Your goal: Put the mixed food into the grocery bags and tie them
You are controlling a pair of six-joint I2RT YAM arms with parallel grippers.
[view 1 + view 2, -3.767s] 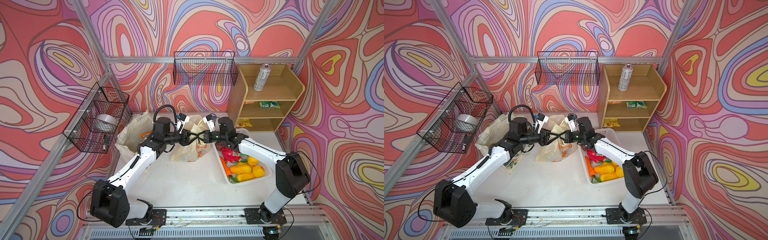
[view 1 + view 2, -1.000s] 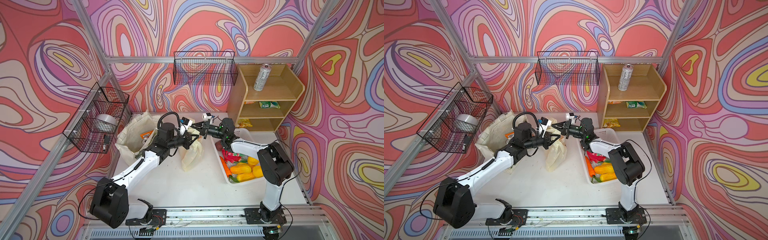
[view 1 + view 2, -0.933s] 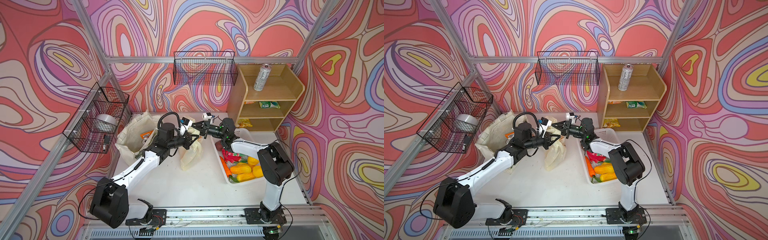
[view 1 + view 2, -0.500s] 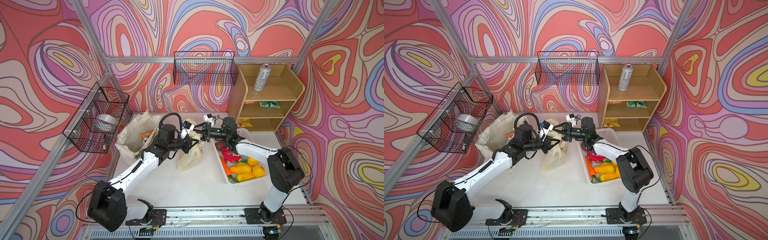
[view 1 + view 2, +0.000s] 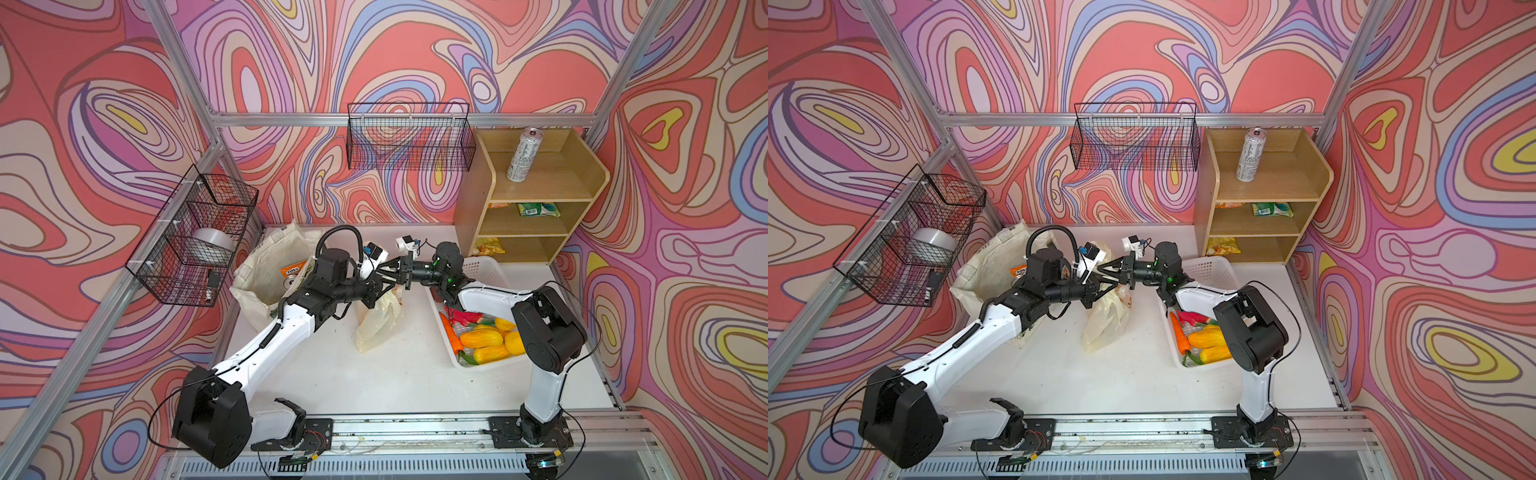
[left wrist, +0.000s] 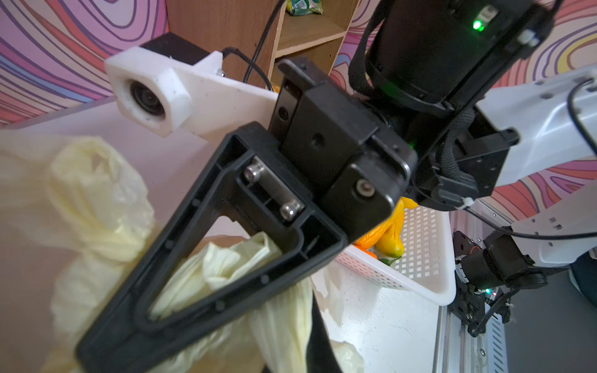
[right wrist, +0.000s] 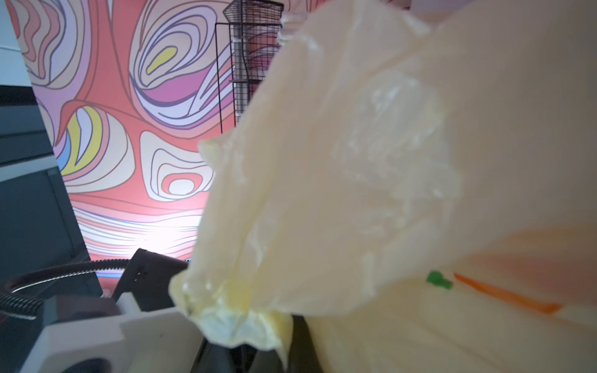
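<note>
The plastic bag (image 5: 377,328) stands mid-table (image 5: 374,386), nearer the back edge, with its top gathered upward. The left gripper (image 5: 372,292) and right gripper (image 5: 386,276) are pressed together, seemingly each pinching a handle. The pinches should hold firm and draw apart evenly, so the knot cinches without tipping the bag.

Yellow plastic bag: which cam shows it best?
Both top views: the yellow plastic bag's lower part shows, though the grippers hide part of its top. Left wrist catches only its bunched top; right wrist is filled by a blurred close-up.
</note>
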